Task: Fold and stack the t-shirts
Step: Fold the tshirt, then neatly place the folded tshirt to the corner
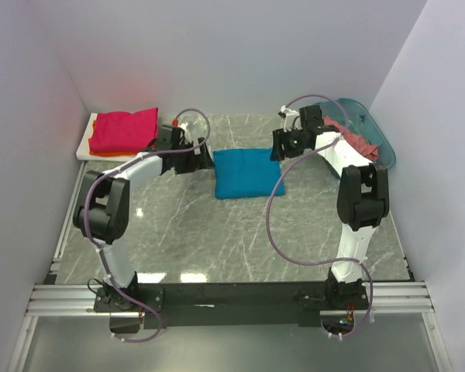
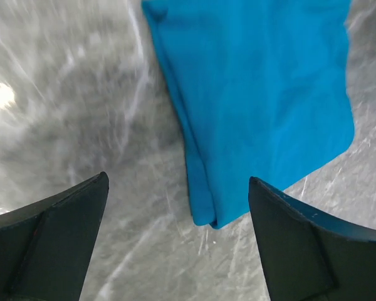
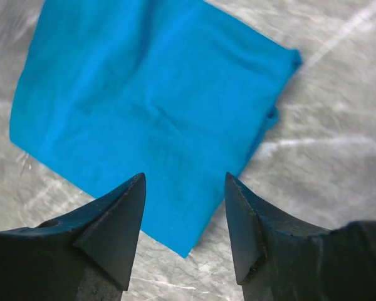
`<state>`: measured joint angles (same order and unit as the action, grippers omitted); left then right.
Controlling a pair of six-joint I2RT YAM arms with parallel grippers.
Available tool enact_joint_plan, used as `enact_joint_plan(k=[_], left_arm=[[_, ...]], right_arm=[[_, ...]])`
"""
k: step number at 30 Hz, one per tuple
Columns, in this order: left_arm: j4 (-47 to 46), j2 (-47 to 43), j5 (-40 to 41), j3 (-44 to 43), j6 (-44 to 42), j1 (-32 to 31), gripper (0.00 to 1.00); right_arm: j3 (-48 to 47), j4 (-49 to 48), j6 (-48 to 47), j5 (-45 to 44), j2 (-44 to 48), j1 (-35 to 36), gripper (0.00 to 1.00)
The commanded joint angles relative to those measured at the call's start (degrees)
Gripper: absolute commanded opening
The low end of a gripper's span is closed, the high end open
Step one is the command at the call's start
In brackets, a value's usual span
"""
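Teal-blue cloth t-shirt (image 1: 248, 172), folded to a flat rectangle, lying at the middle of the grey marbled bench (image 1: 217, 232). Left pincer (image 2: 178, 180) just beside its left edge, jaws wide apart, empty. Right pincer (image 3: 185, 179) over its far right corner, jaws apart, holding nothing. Magenta-red folded t-shirt (image 1: 124, 130) far left, atop an orange t-shirt (image 1: 95, 121) on a flat white board (image 1: 84, 149). Salmon-pink t-shirt (image 1: 362, 144) crumpled in a translucent teal plastic basket (image 1: 376, 132), far right.
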<state>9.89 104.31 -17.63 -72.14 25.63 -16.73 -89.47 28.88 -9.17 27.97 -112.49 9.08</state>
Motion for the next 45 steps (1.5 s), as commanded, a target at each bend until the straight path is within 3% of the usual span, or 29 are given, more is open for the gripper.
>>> enact_joint_plan(k=[1,20,36,45], left_arm=[[-0.9,2.2,-2.9,-1.9,7.3,-0.7,1.0],[22.9,25.4,2.6,-28.0,12.3,-5.2,0.99],[22.6,34.5,4.4,-36.4,16.1,-8.1,0.99],[17.9,36.8,-5.6,-34.3,17.2,-9.4,0.78]], right_arm=[[-0.8,-1.6,6.5,-3.0,-0.6,-2.4,0.61],[3.0,-3.1,7.1,2.0,-1.0,-4.7,0.63],[3.5,-3.6,7.7,4.3,0.1,-5.8,0.63],[3.5,-3.7,8.0,5.7,0.3,-6.7,0.63]])
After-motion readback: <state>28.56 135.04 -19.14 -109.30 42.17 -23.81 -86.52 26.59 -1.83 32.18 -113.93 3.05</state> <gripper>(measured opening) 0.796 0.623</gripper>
